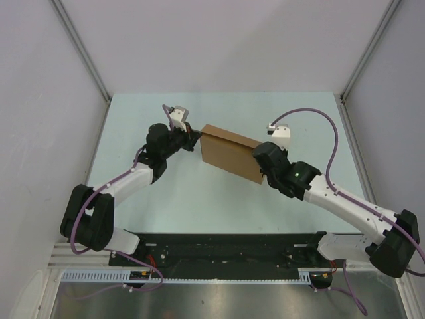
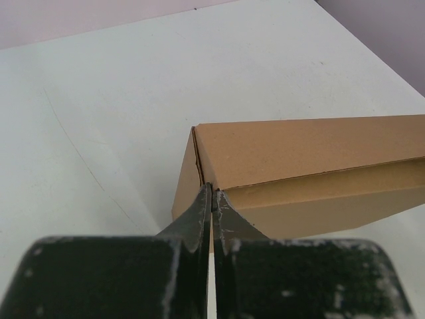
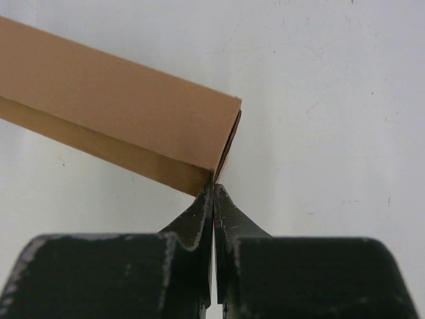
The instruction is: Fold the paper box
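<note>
The left arm (image 1: pixel 123 181) and right arm (image 1: pixel 345 203) have white links, black joints, looping purple cables (image 1: pixel 336 139), scuffed black fingers (image 2: pixel 194 219)

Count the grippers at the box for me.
2. The left gripper, shut, has its tips at the left end of the paper box; the right gripper, shut, is at its right-end corner.

paper box (image 2: pixel 299 159) cropped right, underside hidden
</note>
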You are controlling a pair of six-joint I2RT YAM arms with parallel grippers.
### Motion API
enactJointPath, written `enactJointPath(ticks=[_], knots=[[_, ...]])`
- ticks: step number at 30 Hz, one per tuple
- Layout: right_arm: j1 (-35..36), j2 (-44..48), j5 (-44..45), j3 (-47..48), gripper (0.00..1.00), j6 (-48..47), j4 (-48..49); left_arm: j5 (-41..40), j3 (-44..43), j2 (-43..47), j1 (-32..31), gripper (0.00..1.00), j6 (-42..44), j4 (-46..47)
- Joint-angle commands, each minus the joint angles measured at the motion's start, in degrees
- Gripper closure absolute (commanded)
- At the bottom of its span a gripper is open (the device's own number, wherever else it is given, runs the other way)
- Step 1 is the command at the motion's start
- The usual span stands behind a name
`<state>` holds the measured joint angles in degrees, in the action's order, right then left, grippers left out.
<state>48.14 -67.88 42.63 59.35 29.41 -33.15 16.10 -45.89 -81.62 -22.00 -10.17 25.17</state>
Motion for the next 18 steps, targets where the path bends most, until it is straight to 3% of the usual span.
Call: enactJointPath(ticks=[1,13,14,18], knots=[[-0.2,1.2,0.3,-2.9,1.00,2.4,-1.2,-0.9,1.0,-1.2,-0.4,1.00,1.1,-8.5],[-0.1,7.2,-1.5,-7.4,1.00,2.8,-0.1,-1.3,1.2,-1.9,-0.8,1.00,1.4,-8.6],[-0.2,8.5,-1.7,-7.1,0.96,2.4,0.4,-1.4,0.9,-1.9,-0.7,1.00,1.5,-8.7],[-0.2,11.9,-1.2,-1.5,0.62,1.0,-1.4,-1.5,0.7,-1.5,-0.8,1.00,1.7,-8.8]])
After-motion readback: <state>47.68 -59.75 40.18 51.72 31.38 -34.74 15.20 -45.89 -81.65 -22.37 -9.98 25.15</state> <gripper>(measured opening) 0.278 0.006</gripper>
